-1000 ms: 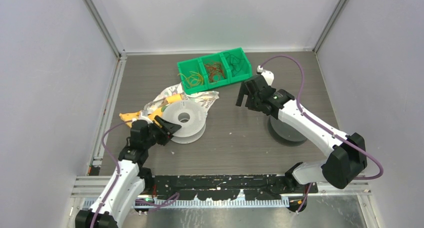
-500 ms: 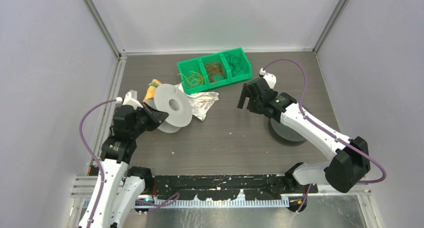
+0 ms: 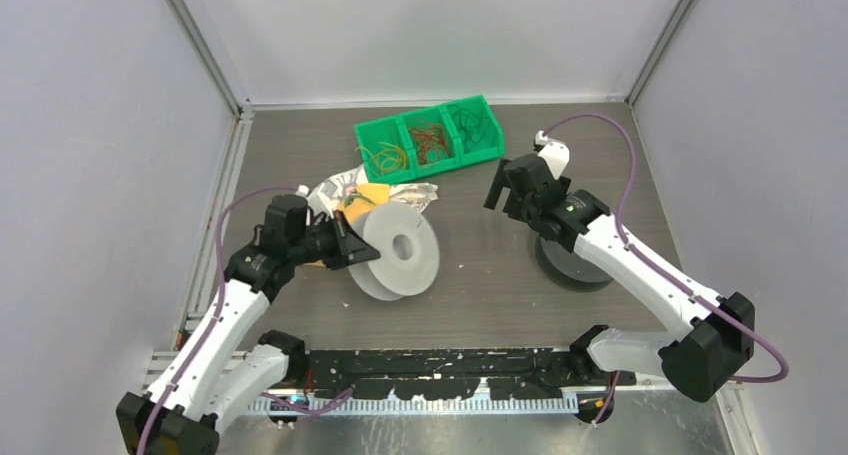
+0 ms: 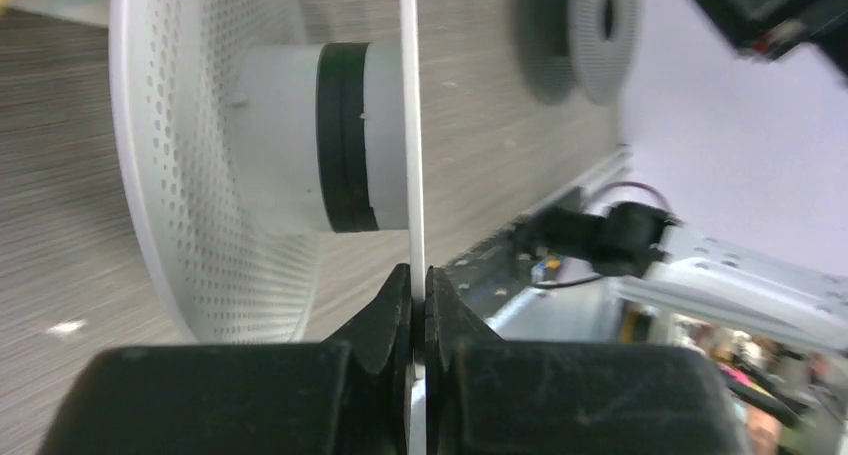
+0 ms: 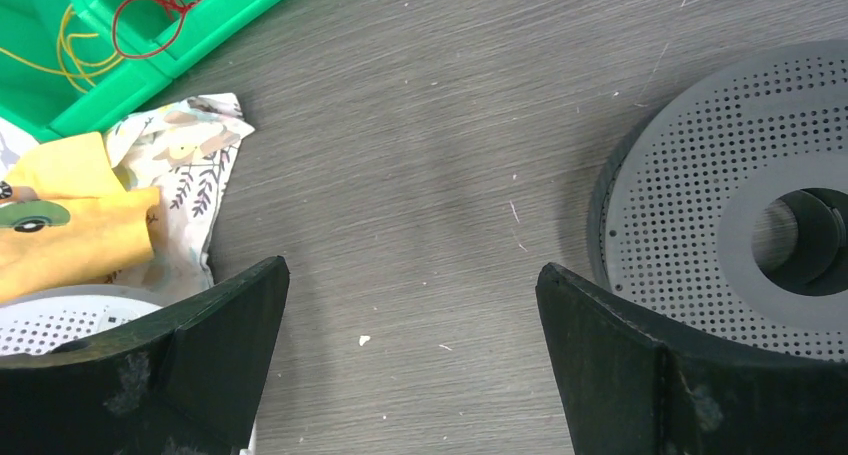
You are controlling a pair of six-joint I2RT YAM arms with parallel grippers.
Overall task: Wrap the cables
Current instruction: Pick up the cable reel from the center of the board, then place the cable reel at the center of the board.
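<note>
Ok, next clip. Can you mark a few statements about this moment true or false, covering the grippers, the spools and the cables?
1. The left gripper is shut on a thin flange of the white spool. True.
2. The right gripper holds the grey spool. False: its jaws stand wide open with nothing between them, and the grey spool lies flat on the table beside it.
3. The yellow cables sit in the left compartment of the green bin, as seen from above. True.
4. The white spool lies flat on the table. False: it is tipped up on edge in the left gripper's hold.
</note>
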